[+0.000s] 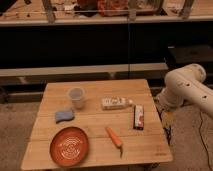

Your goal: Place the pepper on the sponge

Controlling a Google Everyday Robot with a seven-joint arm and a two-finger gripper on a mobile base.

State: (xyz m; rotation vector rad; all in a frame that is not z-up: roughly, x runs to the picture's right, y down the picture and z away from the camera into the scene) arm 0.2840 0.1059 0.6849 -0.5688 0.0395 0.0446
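Note:
The slim orange pepper (114, 136) lies flat on the wooden table (95, 90), near the front edge and right of centre, its thin dark stem pointing toward the front. The blue-grey sponge (64, 116) rests on the left side of the table, well apart from the pepper. The white arm (187, 86) shows, folded beside the table's right edge. My gripper is in view, and nothing is holding the pepper.
A round orange plate (69, 146) sits at the front left, in front of the sponge. A clear plastic cup (76, 97) stands behind the sponge. A white bottle and a dark snack packet (138, 116) lie right of centre. Dark shelving stands behind the table.

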